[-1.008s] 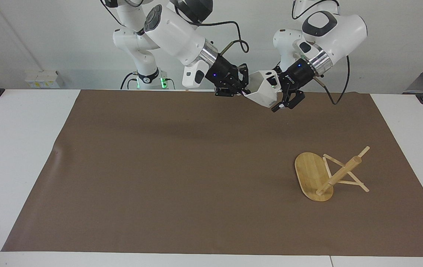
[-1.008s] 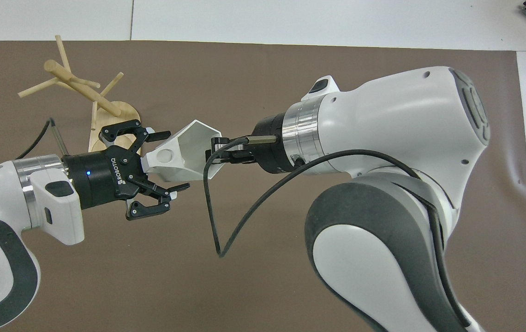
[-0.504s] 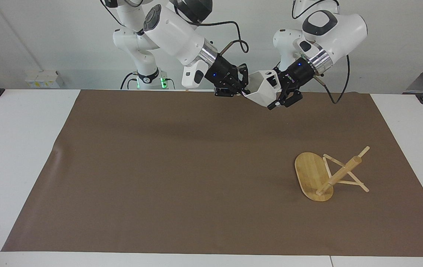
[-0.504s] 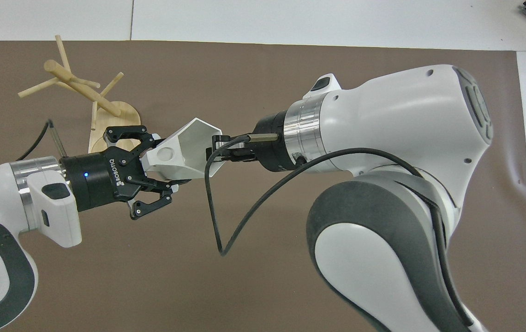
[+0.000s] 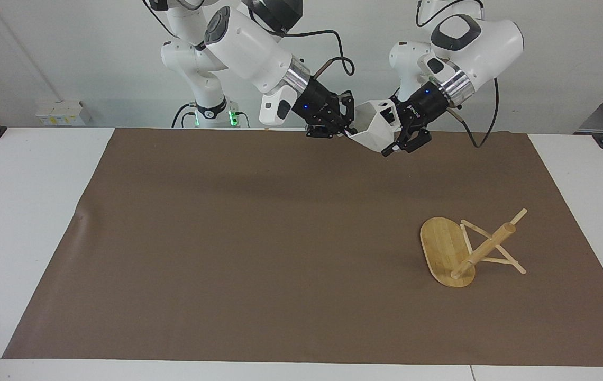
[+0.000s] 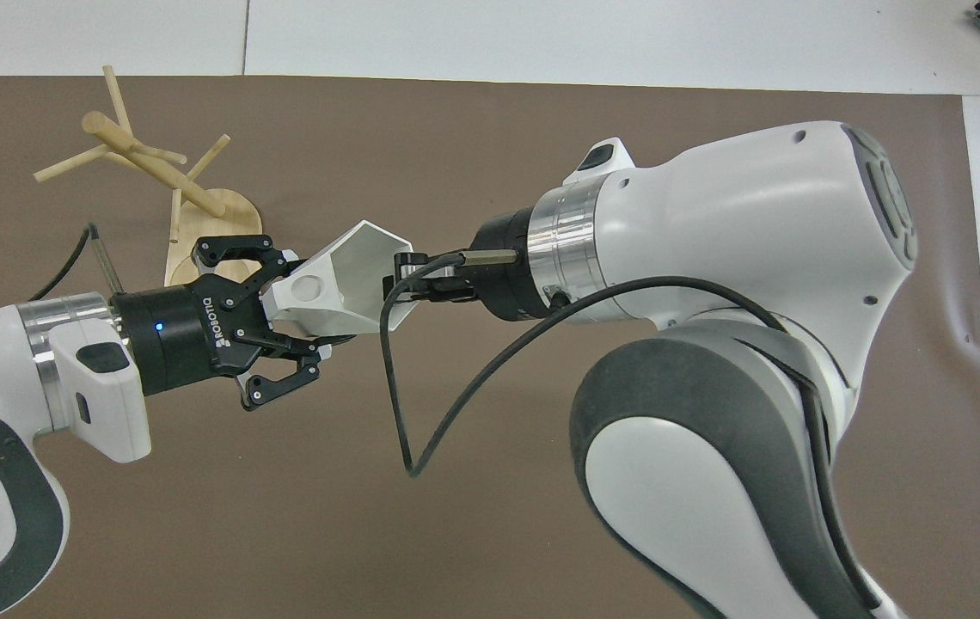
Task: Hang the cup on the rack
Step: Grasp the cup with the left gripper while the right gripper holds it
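The white faceted cup (image 5: 373,129) hangs in the air between both grippers, over the mat. My right gripper (image 5: 346,127) is shut on its rim. My left gripper (image 5: 396,129) is shut on its bottom end. In the overhead view the cup (image 6: 344,288) lies on its side, with the left gripper (image 6: 297,301) and the right gripper (image 6: 400,284) at its two ends. The bamboo rack (image 5: 484,248) is on the mat toward the left arm's end, its post slanted; it also shows in the overhead view (image 6: 155,168).
A brown mat (image 5: 259,248) covers most of the white table (image 5: 21,211). A black cable (image 6: 395,387) loops down from the right wrist. The rack's oval base (image 6: 198,228) is partly covered by the left gripper in the overhead view.
My left gripper, wide open around the cup's bottom end a second ago, has closed on it. The cup and the right gripper have barely moved.
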Tool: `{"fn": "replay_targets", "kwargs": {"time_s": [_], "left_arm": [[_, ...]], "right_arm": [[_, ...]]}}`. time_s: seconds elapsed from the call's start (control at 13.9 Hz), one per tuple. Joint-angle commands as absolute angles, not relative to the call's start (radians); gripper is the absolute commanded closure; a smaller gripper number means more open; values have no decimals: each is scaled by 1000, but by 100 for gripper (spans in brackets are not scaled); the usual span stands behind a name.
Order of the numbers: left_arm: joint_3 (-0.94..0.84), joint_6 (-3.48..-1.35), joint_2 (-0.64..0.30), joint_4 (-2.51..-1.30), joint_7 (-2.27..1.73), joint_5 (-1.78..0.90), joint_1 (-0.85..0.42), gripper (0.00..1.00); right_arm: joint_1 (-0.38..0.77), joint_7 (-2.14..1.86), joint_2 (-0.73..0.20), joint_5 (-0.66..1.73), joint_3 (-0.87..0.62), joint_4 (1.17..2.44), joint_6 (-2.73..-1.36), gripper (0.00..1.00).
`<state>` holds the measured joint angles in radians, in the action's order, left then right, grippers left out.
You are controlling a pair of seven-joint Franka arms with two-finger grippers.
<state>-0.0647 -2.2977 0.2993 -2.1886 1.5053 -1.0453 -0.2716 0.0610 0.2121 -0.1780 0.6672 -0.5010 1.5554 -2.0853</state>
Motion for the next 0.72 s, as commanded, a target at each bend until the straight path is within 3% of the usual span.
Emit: {"fn": "replay_targets", "kwargs": {"time_s": [0.0, 0.65], "left_arm": [[-54, -2318, 328, -2204, 1513, -1074, -287, 100], [-60, -2404, 330, -2235, 1503, -1072, -287, 100]], "right_arm": [[57, 256, -181, 657, -514, 1560, -2079, 0], [54, 273, -163, 666, -483, 1551, -2025, 0]]}}
